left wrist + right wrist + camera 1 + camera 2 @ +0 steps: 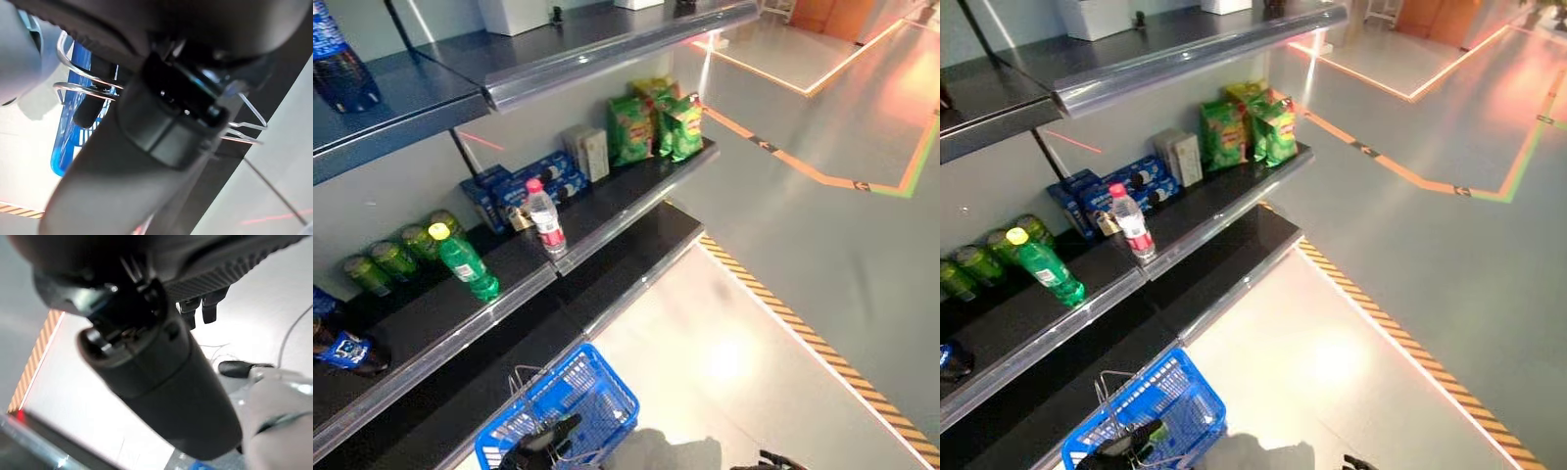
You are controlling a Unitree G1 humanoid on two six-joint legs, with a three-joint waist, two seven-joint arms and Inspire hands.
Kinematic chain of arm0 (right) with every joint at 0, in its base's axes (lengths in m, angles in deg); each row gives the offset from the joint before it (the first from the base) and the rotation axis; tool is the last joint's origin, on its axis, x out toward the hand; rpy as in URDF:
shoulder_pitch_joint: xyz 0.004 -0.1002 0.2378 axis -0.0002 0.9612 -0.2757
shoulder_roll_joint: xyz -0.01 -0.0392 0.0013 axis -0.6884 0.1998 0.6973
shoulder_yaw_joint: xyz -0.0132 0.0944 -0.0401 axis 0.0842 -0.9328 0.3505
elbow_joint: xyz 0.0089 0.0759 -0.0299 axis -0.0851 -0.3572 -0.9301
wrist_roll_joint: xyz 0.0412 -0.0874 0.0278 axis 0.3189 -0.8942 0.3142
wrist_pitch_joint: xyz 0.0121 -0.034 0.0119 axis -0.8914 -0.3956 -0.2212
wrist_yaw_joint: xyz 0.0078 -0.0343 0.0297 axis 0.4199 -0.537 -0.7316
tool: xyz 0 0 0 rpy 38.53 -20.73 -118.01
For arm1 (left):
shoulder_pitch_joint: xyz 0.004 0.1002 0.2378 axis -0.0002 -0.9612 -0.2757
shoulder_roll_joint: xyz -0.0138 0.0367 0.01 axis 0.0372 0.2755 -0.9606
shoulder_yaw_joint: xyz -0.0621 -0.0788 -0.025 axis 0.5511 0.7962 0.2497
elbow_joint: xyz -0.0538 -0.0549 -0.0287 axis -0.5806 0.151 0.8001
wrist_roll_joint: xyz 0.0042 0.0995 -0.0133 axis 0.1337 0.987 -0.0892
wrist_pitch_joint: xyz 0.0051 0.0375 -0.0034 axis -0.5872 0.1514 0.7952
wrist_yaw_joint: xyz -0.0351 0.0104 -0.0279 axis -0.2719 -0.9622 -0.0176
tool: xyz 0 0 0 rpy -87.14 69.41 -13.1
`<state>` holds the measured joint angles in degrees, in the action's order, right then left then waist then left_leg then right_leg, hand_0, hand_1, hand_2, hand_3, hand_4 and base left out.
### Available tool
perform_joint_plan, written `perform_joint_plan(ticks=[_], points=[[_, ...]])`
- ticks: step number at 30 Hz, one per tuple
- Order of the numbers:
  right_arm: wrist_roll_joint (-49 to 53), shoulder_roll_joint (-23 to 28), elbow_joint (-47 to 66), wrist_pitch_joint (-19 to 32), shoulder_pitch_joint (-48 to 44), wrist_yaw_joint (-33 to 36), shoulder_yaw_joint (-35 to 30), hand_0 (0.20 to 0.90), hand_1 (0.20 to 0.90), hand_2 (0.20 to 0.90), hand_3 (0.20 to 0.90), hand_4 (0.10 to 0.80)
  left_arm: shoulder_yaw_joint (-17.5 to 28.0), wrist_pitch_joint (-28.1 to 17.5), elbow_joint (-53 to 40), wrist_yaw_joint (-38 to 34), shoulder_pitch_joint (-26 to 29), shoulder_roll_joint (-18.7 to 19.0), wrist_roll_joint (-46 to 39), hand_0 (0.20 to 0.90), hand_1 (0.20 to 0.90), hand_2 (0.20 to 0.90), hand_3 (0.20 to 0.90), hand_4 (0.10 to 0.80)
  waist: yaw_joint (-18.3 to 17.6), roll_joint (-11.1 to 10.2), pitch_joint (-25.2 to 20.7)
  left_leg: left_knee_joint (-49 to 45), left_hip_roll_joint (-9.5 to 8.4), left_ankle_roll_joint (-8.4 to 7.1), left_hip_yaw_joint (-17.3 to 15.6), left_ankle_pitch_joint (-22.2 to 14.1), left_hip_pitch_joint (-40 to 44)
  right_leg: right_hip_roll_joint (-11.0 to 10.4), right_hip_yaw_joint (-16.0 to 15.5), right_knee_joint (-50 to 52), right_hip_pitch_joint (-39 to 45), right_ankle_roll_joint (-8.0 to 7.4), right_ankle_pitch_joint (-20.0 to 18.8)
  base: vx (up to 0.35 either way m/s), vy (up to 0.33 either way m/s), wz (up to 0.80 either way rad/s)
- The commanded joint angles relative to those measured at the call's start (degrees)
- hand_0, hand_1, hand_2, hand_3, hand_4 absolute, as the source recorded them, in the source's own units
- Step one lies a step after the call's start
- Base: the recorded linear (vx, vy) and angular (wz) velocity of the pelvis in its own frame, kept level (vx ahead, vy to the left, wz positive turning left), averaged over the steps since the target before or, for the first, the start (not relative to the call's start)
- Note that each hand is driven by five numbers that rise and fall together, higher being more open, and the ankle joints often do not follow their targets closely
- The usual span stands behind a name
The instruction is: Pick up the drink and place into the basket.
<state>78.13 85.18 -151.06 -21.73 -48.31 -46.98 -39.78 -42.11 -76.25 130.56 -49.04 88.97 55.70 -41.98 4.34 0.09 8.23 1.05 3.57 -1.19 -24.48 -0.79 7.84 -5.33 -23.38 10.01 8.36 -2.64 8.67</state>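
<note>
A clear water bottle with a red cap (pixel 546 217) stands at the front edge of the middle shelf (pixel 607 223). A green bottle with a yellow cap (pixel 465 260) stands to its left, with green cans (pixel 396 257) behind it. My left hand (pixel 544 446) is low in front of the shelves, shut on the wire handles (pixel 82 88) of the blue basket (pixel 607 380), which hangs off the floor and has something green in it. My right hand (pixel 161 382) hangs low at the right, over the floor and away from the shelf, with relaxed fingers and nothing in it.
Green and yellow snack bags (pixel 656 122), a pale box (pixel 592 152) and blue biscuit boxes (pixel 524 186) share the middle shelf. A dark blue bottle (pixel 337 64) stands on the upper shelf. A lower shelf board (pixel 626 257) juts out. Yellow-black tape (pixel 803 333) crosses the floor.
</note>
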Motion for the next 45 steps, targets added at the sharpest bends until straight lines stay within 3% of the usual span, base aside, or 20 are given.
perform_joint_plan(ticks=[1,3,6,9,13,15,16,18,20,22,23,25,28,29,30,45], points=[[1.08,0.68,-0.1,0.71,-1.46,0.04,-0.55,0.9,0.9,0.9,0.9,0.8,-0.41,-2.42,-4.13,4.01,-0.15,4.09,-2.33,0.3,0.3,0.3,0.2,0.1,2.64,0.07,-1.01,-0.13,-6.13,4.66,3.65,-1.5,-4.23,-2.1,2.03,24.87,-7.84,-6.42,-9.67,-0.019,0.025,0.52],[1.5,0.76,-0.52,1.27,-1.63,0.27,-0.7,0.9,0.9,0.9,0.9,0.8,-1.18,-2.42,-4.79,3.89,0.12,4.26,-3.25,0.3,0.3,0.3,0.2,0.1,2.36,0.16,-0.66,-0.98,-6.25,5.64,6.35,-2.54,-4.09,-2.65,5.57,30.63,-11.91,-6.91,-12.43,0.026,-0.015,0.65],[1.6,1.08,-0.99,1.51,-1.77,0.46,-1.33,0.9,0.9,0.9,0.9,0.8,-2.54,-2.68,-5.37,3.43,0.52,4.08,-4.37,0.3,0.3,0.3,0.2,0.1,1.99,0.17,-0.4,-2.23,-5.97,5.63,9.14,-3.25,-4.25,-5.05,8.66,27.02,-13.47,-6.52,-12.96,0.056,-0.12,0.69],[4.09,1.64,-1.61,1.8,-1.61,1.53,-2.79,0.9,0.9,0.9,0.9,0.8,-5.21,-2.62,-5.94,3.55,2.5,4.0,-4.74,0.3,0.3,0.3,0.2,0.1,0.01,-0.98,-0.02,-4.66,-6.72,4.38,15.57,-5.34,-3.72,-7.75,15.74,8.84,-15.36,-6.37,-15.7,0.159,-0.325,0.78],[4.57,1.92,-2.08,3.09,-1.2,1.39,-3.84,0.9,0.9,0.9,0.9,0.8,-6.41,-2.72,-5.63,4.19,4.01,3.93,-5.19,0.3,0.3,0.3,0.2,0.1,-1.89,-1.8,0.36,-7.51,-7.27,3.36,21.8,-8.67,-2.83,-10.82,21.81,-2.06,-16.97,-7.72,-18.78,0.146,-0.214,1.03],[3.57,1.83,-2.08,3.38,-1.2,1.01,-4.06,0.9,0.9,0.9,0.9,0.8,-6.42,-2.9,-5.42,4.06,4.14,3.91,-5.7,0.3,0.3,0.3,0.2,0.1,-2.25,-1.8,0.43,-8.37,-7.28,3.14,23.22,-9.72,-2.58,-10.98,22.23,-3.96,-17.19,-7.94,-18.9,0.251,-0.226,1.09],[4.13,1.71,-2.22,3.02,-1.53,1.34,-4.19,0.9,0.9,0.9,0.9,0.8,-5.94,-2.66,-4.72,4.62,4.07,4.3,-4.76,0.3,0.3,0.3,0.2,0.1,-2.69,-2.18,0.53,-10.26,-7.79,3.06,26.58,-11.96,-1.92,-10.7,24.07,-6.37,-18.34,-8.35,-19.06,0.392,-0.319,1.17],[2.5,1.75,-2.02,2.16,-1.86,0.53,-3.77,0.9,0.9,0.9,0.9,0.8,-4.93,-2.56,-4.29,4.76,3.2,4.67,-4.09,0.3,0.3,0.3,0.2,0.1,-2.57,-2.93,0.87,-13.04,-7.48,2.79,28.19,-14.43,-1.9,-10.6,25.14,-4.42,-18.24,-8.54,-18.71,0.341,-0.315,1.25],[2.35,1.75,-1.94,1.94,-1.87,0.63,-3.52,0.9,0.9,0.9,0.9,0.8,-4.52,-2.56,-4.11,4.6,2.87,4.76,-4.06,0.3,0.3,0.3,0.2,0.1,-2.54,-3.13,0.88,-13.55,-7.15,2.65,28.36,-14.92,-1.9,-10.45,24.87,-4.49,-17.61,-8.67,-17.94,0.163,-0.216,1.66],[-0.43,1.72,-1.68,1.94,-1.55,-0.61,-2.09,0.9,0.9,0.9,0.9,0.8,-2.13,-2.92,-3.15,5.47,1.12,4.16,-4.83,0.3,0.3,0.3,0.2,0.1,-1.6,-3.17,-1.03,-10.64,-4.88,1.16,29.27,-13.31,-0.28,-9.51,22.45,-4.21,-14.68,-8.81,-15.44,0.209,-0.316,1.08],[-0.91,1.83,-1.56,1.81,-1.58,-0.91,-1.8,0.9,0.9,0.9,0.9,0.8,-1.93,-3.15,-3.07,6.07,0.72,3.87,-4.13,0.3,0.3,0.3,0.2,0.1,-1.44,-2.92,-1.67,-8.97,-3.78,0.55,28.22,-11.98,0.27,-9.08,21.12,-4.89,-13.39,-8.51,-14.36,0.13,-0.162,0.71],[-0.78,1.91,-1.54,1.76,-1.6,-1.04,-1.71,0.9,0.9,0.9,0.9,0.8,-1.98,-3.27,-3.1,5.77,0.64,3.69,-4.25,0.3,0.3,0.3,0.2,0.1,-1.41,-2.76,-1.92,-8.23,-3.17,0.2,27.25,-11.15,0.26,-8.88,20.29,-5.34,-12.55,-8.32,-13.83,0.092,-0.111,0.58],[1.91,1.97,-0.44,0.23,-1.44,0.48,-1.12,0.9,0.9,0.9,0.9,0.8,-3.66,-2.31,-3.58,4.78,1.88,3.29,-3.56,0.3,0.3,0.3,0.2,0.1,-1.48,-2.22,-2.56,-4.26,-0.32,-1.87,19.61,-6.65,-0.38,-9.8,13.44,-7.54,-8.99,-8.16,-13.35,0.075,-0.112,0.71],[3.5,1.97,-0.48,-0.15,-1.07,1.64,-1.46,0.9,0.9,0.9,0.9,0.8,-5.0,-1.8,-4.04,4.97,2.58,2.9,-2.13,0.3,0.3,0.3,0.2,0.1,-1.83,-1.64,-2.91,-0.95,0.94,-2.97,16.53,-4.3,0.44,-9.86,9.84,-8.3,-7.27,-8.09,-13.2,0.063,-0.048,1.12],[3.55,2.05,-0.69,0.02,-0.87,1.69,-1.78,0.9,0.9,0.9,0.9,0.8,-5.55,-1.89,-4.23,4.98,2.56,2.62,-2.29,0.3,0.3,0.3,0.2,0.1,-1.93,-1.36,-3.05,0.35,1.2,-3.26,15.82,-3.53,0.83,-9.72,8.9,-8.72,-6.55,-8.03,-13.1,0.063,-0.007,1.11],[1.34,1.48,-1.71,1.28,-0.67,-0.09,-1.04,0.9,0.9,0.9,0.9,0.8,-5.44,-1.34,-4.77,4.56,2.44,3.61,-2.65,0.3,0.3,0.3,0.2,0.1,-2.53,-0.48,-2.72,2.82,1.17,-2.87,13.03,-2.56,1.9,-10.03,8.29,-7.9,-6.36,-8.41,-11.85,0.042,0.028,0.12]])
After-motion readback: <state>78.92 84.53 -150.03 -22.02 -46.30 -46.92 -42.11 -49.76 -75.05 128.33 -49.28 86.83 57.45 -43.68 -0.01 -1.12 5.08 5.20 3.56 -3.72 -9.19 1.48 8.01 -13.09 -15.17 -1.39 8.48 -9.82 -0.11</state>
